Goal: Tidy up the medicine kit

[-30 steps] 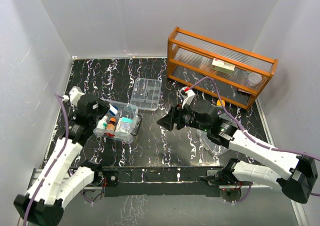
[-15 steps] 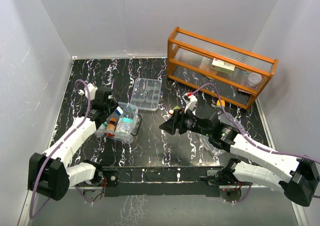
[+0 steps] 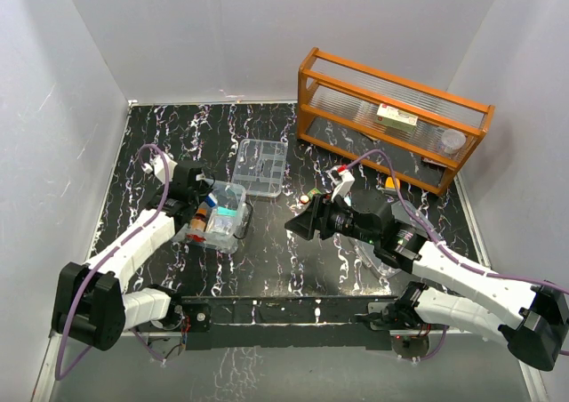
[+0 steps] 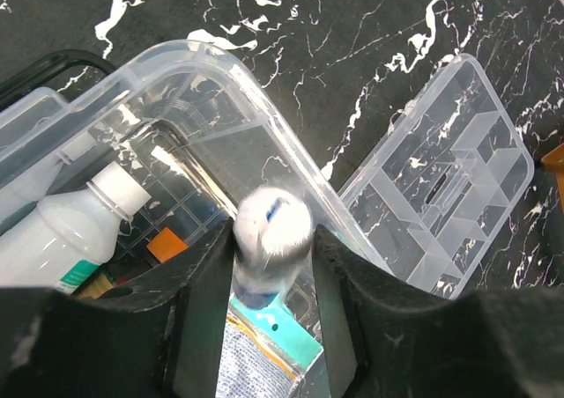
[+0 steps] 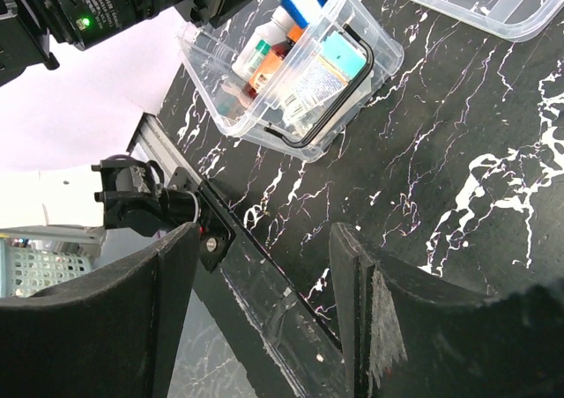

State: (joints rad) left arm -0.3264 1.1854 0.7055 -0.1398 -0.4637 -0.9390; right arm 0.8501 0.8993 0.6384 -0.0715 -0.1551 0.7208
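Medicine kit [image 4: 256, 99] under my left hand [image 4: 273, 237]; fingers [image 4: 207, 310] flank a blurred bottle [image 4: 275, 222], grip I cannot tell; right hand [image 5: 264, 239] apart.

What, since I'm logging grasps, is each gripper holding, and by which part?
Left gripper: a small white bottle between its fingers over the kit, grip I cannot tell. Right gripper: nothing, jaws open.

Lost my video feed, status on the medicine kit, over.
Left gripper over open kit box, small white item between jaws, grip unclear. Right gripper open, empty. Divided tray out beside box.
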